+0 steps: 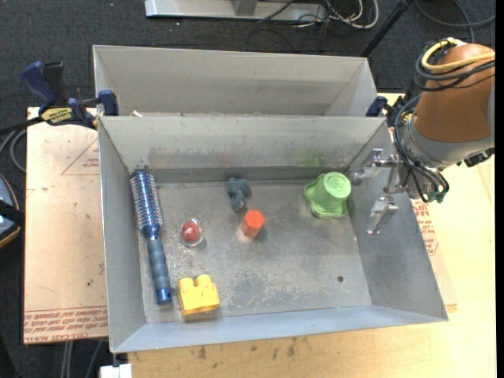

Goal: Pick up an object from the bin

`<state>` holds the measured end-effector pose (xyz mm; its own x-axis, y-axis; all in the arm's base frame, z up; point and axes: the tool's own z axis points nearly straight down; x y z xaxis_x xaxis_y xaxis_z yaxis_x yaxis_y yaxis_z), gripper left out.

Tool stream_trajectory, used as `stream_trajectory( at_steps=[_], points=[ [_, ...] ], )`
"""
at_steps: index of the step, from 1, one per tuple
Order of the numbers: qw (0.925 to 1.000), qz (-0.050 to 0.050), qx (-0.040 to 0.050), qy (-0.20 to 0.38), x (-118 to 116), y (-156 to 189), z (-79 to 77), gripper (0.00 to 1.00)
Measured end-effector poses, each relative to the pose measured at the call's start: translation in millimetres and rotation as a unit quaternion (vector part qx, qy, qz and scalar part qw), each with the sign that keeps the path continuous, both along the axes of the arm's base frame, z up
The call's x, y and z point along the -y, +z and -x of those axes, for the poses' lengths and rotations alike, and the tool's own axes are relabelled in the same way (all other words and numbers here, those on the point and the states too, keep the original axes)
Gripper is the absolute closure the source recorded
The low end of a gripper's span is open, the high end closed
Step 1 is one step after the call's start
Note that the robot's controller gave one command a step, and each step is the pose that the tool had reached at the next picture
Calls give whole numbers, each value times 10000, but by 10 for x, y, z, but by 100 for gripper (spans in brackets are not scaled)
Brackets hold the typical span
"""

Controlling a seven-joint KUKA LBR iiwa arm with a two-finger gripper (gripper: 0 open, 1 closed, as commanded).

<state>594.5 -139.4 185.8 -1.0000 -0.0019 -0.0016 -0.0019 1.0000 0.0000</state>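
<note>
My gripper hangs over the bin's right wall, its two metal fingers spread apart and open, with nothing between them. Just to its left, a light green cup-shaped thing lies on the bin floor near the back right, apart from the fingers. Further left sit a small orange-red block and a little grey-blue figure.
A blue hairbrush lies along the left wall. Beside it rests a small red rounded thing, and a yellow toy brick sits at the front left. The arm with its orange cover reaches in from the right.
</note>
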Motion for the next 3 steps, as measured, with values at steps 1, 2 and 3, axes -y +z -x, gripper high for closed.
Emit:
stream_trajectory(
  at_steps=[1,2,3],
  points=[
    [9994,-27,-5,-356,-763,-533,-377,0],
    [9979,-16,9,646,-1507,-658,-567,0],
    [9995,5,75,-306,-1933,-1083,-15,0]
  ],
)
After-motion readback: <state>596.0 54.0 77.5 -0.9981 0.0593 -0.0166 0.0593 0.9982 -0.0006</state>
